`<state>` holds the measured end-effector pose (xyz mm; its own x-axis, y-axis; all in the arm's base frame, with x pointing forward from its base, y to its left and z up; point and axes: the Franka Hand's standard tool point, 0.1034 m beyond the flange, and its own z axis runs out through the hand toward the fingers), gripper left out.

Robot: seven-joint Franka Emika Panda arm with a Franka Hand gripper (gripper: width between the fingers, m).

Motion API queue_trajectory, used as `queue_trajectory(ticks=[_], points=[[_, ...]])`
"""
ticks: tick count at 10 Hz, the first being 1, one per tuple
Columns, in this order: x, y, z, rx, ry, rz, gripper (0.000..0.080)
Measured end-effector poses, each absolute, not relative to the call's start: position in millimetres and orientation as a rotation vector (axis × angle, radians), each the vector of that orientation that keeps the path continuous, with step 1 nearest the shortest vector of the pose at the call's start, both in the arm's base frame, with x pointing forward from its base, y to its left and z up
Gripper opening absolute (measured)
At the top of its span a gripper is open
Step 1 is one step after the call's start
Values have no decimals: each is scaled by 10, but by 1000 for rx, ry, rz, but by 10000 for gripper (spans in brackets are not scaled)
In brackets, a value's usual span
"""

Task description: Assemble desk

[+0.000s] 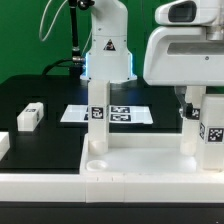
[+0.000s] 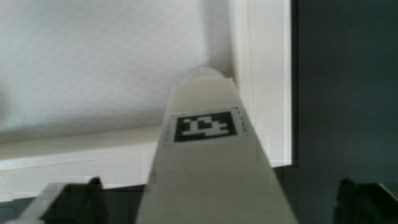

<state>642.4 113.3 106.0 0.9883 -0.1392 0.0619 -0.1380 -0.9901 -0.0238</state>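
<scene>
Three legs stand upright in the tabletop (image 1: 140,160), by my reading. Going from the exterior view's left: a loose leg (image 1: 31,117) lies on the black table (image 1: 40,95), well apart; the marker board (image 1: 108,113) lies farther back; one seated leg (image 1: 98,118) rises at the panel's far left corner; the second leg (image 1: 211,125) stands at the right, beside the third under the claw (image 1: 195,108). The wrist view shows its fingers (image 2: 71,200) spread either side of that leg, not touching. Remaining legs are unfitted.

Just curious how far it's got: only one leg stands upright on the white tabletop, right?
Not one but three. The exterior view shows one leg at its left and two legs at its right, all upright on the tabletop.
</scene>
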Motion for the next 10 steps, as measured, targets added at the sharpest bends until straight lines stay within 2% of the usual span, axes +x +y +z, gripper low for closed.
queue_trajectory(ticks=[1, 2, 3, 4, 7, 10], points=[[6423, 1134, 1060, -3108, 271, -98, 535], [6423, 1132, 1059, -3105, 301, -98, 535], [6423, 1134, 1059, -3086, 435, -96, 355], [6423, 1133, 1059, -3061, 570, -94, 287], [6425, 1118, 1056, -2954, 954, -87, 287], [6426, 1098, 1059, -2548, 1725, -35, 287]])
